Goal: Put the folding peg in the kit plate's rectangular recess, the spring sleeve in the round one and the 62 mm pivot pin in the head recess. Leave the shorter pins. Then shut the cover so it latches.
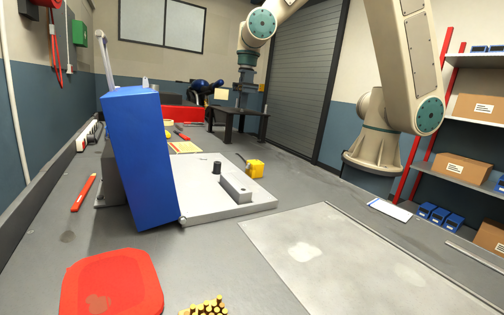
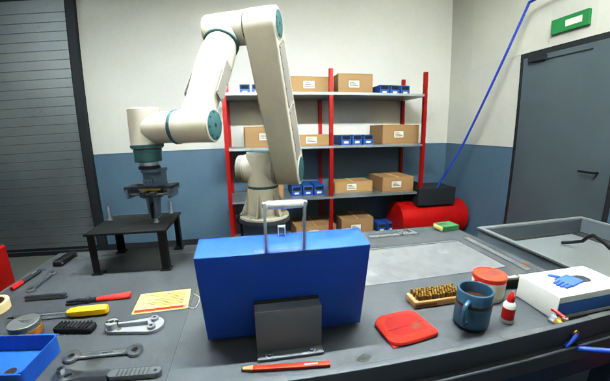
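Note:
My gripper hangs straight down over the small black stand at the far end of the bench, its fingers closing around an upright pin there, too small to identify. Two other pins stand upright at the stand's edges. The grey kit plate lies mid-bench with the black spring sleeve upright in the round recess and the grey folding peg in the rectangular one. The blue cover stands open on the plate's hinge side.
The robot's base stands right of the bench, by the shelves. A yellow block sits beside the plate, a large flat metal sheet lies nearer, and a red mat, pencil and hand tools are scattered around.

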Motion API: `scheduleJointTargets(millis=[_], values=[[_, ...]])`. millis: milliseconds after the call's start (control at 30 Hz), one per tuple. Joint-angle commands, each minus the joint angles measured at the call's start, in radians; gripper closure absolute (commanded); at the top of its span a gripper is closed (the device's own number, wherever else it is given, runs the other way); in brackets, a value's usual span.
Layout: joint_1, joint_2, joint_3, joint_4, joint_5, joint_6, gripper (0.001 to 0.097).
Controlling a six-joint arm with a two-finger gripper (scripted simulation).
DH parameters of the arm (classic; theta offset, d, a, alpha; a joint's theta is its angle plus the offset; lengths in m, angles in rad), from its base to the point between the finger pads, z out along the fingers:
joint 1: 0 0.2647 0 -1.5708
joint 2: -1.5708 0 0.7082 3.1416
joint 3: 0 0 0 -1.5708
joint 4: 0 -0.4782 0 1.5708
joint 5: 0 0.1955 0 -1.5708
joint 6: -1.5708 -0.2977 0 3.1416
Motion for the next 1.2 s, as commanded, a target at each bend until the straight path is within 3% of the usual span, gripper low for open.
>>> scheduleJointTargets(millis=[0,67,633,1167], values=[[0.000,-0.001,0.000,0.000,0.000,0.000,0.0908],[0.000,-0.001,0.000,0.000,0.000,0.000,0.0948],[0.000,-0.011,0.006,0.000,-0.016,0.000,0.0948],[0.000,-0.062,0.042,0.000,-0.103,0.000,0.0948]])
